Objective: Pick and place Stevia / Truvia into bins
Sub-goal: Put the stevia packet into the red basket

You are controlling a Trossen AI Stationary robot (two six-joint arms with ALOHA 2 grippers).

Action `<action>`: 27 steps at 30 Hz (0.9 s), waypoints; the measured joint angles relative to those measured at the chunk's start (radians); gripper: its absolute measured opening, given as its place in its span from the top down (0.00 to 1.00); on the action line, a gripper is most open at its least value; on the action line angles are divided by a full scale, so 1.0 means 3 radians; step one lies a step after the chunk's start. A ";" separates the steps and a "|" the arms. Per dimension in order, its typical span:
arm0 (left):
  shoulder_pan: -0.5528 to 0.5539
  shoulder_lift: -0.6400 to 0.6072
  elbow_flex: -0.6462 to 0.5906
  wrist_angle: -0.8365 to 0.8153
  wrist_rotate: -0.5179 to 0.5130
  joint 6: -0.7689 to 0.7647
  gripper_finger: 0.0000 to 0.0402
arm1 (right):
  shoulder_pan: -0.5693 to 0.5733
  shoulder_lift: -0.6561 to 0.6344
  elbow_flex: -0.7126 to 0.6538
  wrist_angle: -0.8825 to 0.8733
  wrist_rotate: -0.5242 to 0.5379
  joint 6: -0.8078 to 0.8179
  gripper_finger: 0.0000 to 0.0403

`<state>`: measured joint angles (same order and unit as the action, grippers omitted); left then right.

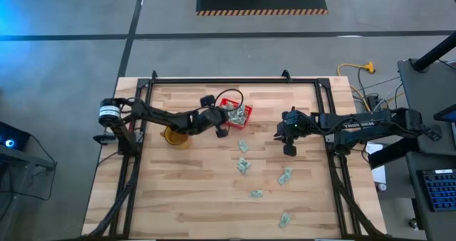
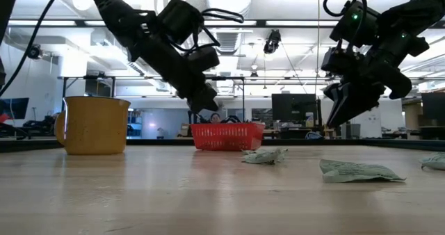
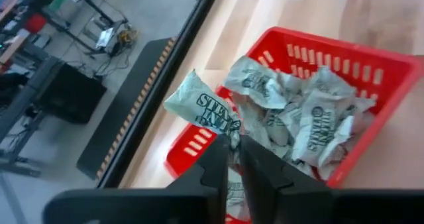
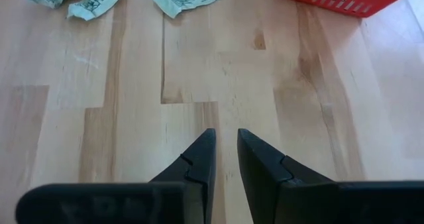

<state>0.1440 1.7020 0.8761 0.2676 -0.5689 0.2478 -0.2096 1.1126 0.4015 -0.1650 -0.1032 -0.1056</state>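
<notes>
The wooden table (image 1: 199,191) fills the middle of the overhead frame. The left arm (image 1: 160,116) reaches from the left edge toward the upper centre, the right arm (image 1: 356,123) from the right edge. A yellow mug (image 2: 90,126) stands at the left of the level view. The red basket (image 1: 236,113) sits at upper centre, heaped with packets (image 3: 311,118). The left gripper (image 3: 233,168) hangs at the basket's rim, fingers nearly closed on one packet (image 3: 205,108). The right gripper (image 4: 224,159) hovers over bare wood — a narrow gap, nothing between its fingers. Loose sachets (image 1: 244,165) lie scattered from the centre to the lower right.
</notes>
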 joint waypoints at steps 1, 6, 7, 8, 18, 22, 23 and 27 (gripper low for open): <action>0.0000 0.0000 0.0000 -0.0002 0.0055 0.0004 0.92 | 0.0000 0.0000 0.0000 0.0000 -0.0001 0.0036 0.87; 0.0000 0.0003 0.0000 -0.0005 0.0132 0.0006 0.75 | 0.0000 0.0000 0.0000 -0.0003 -0.0046 0.0195 0.86; 0.0000 0.0003 0.0000 -0.0005 0.0132 0.0003 0.72 | 0.0000 0.0000 0.0000 -0.0003 -0.0083 0.0195 0.86; -0.0001 0.0003 0.0000 -0.0005 0.0132 -0.0007 0.68 | 0.0000 0.0000 0.0000 -0.0003 -0.0135 0.0200 0.85; -0.0096 -0.0030 0.0017 -0.0274 0.0144 -0.0024 0.55 | 0.0320 0.0001 -0.0058 -0.0011 -0.1107 0.0435 0.81; -0.0147 -0.0072 0.0008 -0.0339 0.0142 -0.0024 0.55 | 0.0649 0.0001 -0.0181 0.0026 -0.1081 0.0555 0.82; -0.0159 -0.0079 0.0006 -0.0341 0.0142 -0.0024 0.55 | 0.0725 0.0001 -0.0224 0.0068 -0.1060 0.0634 0.82; -0.0186 -0.0125 0.0008 -0.0345 0.0144 -0.0024 0.55 | 0.0999 0.0003 -0.0339 0.0250 -0.1047 0.0888 0.83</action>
<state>0.0882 1.6644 0.8783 0.1641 -0.5259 0.2405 0.0901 1.1133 0.2997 -0.0900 -0.4172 0.1609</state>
